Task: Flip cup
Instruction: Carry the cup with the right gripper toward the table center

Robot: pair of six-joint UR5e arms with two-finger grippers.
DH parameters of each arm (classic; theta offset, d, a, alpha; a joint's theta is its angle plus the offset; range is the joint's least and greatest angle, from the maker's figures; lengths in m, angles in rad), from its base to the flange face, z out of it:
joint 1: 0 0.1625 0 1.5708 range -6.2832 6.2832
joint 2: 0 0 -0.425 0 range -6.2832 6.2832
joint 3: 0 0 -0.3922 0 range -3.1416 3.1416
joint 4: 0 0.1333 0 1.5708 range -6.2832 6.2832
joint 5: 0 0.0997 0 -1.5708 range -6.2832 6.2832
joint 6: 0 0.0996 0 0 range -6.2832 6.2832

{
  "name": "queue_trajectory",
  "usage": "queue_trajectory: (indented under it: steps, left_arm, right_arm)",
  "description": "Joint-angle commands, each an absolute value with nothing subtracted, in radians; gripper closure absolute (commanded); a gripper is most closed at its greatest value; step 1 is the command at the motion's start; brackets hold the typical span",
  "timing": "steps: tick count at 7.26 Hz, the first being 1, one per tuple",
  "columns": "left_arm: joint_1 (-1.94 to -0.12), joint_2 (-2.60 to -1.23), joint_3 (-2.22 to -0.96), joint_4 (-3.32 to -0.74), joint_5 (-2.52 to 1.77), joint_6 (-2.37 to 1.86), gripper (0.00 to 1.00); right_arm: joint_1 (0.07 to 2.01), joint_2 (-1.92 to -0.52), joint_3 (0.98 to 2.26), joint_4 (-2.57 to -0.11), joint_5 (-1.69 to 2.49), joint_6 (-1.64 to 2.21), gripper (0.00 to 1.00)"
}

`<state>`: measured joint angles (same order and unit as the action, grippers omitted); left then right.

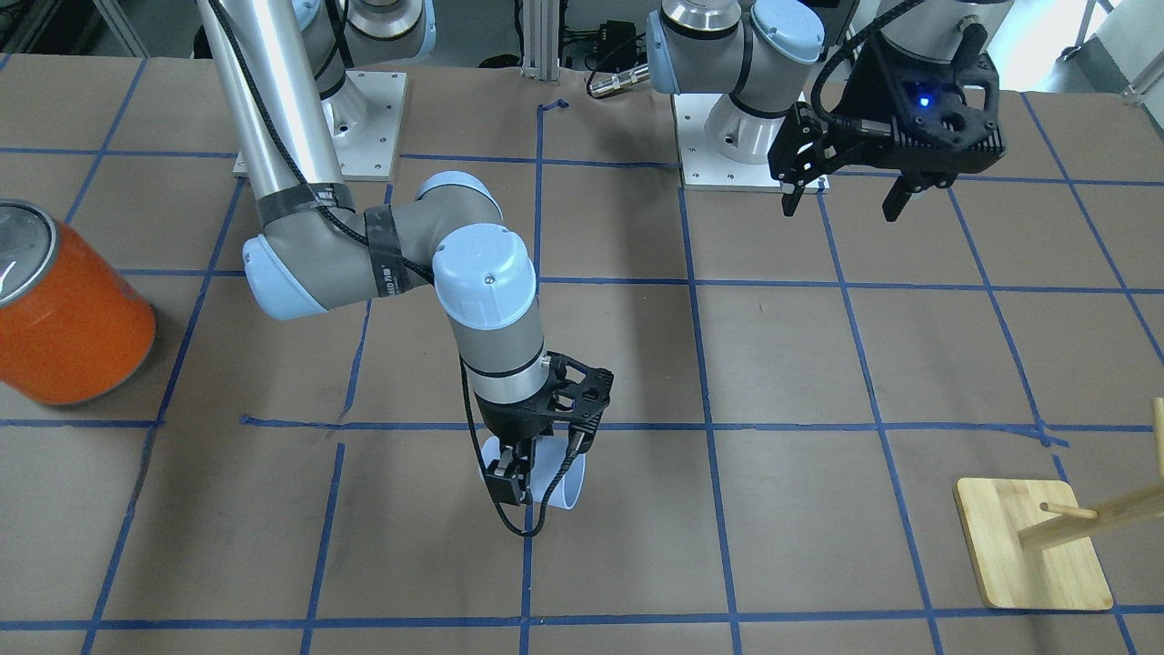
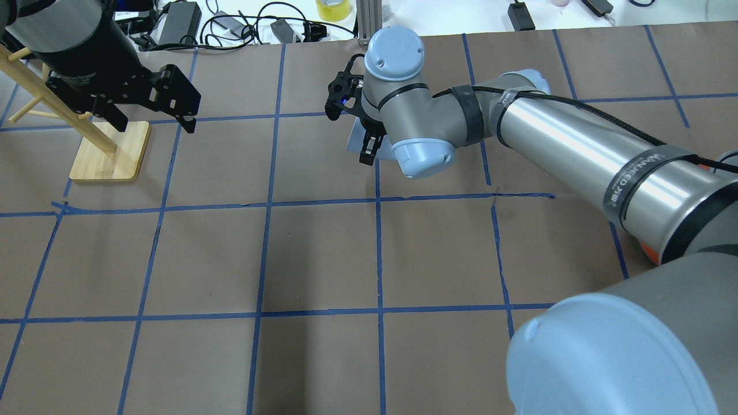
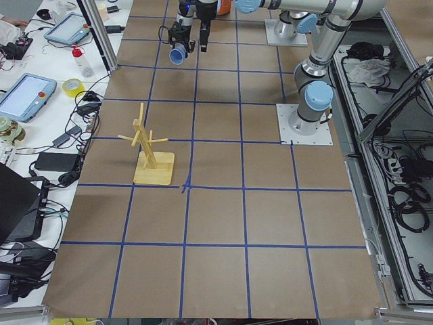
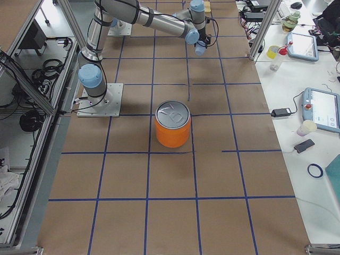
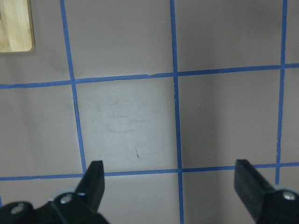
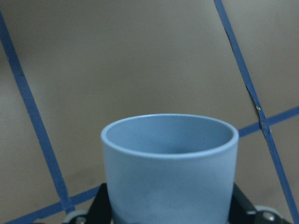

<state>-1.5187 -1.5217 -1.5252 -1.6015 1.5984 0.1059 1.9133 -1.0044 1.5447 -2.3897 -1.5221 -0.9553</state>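
Note:
The pale blue cup [image 1: 566, 484] is held between the fingers of my right gripper [image 1: 541, 468], which is shut on its wall. The cup is tipped on its side, just over the brown table. In the right wrist view the cup [image 6: 168, 163] fills the lower middle, with its open rim facing up toward the camera. It also shows in the overhead view [image 2: 354, 140] under my right gripper [image 2: 364, 142]. My left gripper [image 1: 846, 196] is open and empty, high above the table and far from the cup. The left wrist view shows the left gripper [image 5: 172, 182] over bare table.
A large orange can [image 1: 68, 309] with a silver top stands near the table's end on my right. A wooden peg stand [image 1: 1032, 541] stands on my left, close to the left arm [image 2: 109, 150]. Blue tape lines grid the table.

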Motion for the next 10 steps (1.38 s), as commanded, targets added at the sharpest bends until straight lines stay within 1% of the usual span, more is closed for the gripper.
queue_trajectory:
  steps: [1, 5, 9, 10]
  left_arm:
    - [-1.519, -1.522, -1.525, -1.601, 1.598, 0.106, 0.00]
    - [-1.519, -1.519, -1.526, -1.601, 1.598, 0.107, 0.00]
    - [-1.519, -1.519, -1.526, -1.601, 1.598, 0.107, 0.00]
    - [-1.519, -1.519, -1.526, -1.601, 1.598, 0.107, 0.00]
  right_arm:
    - [1.960, -0.974, 1.557, -2.451, -1.520, -1.145, 0.30]
    - [2.008, -0.946, 1.562, -2.411, -1.537, -1.212, 0.30]
    - [2.006, -0.947, 1.565, -2.364, -1.542, -1.201, 0.20]
    - [2.006, -0.946, 1.565, -2.362, -1.540, -1.198, 0.12]
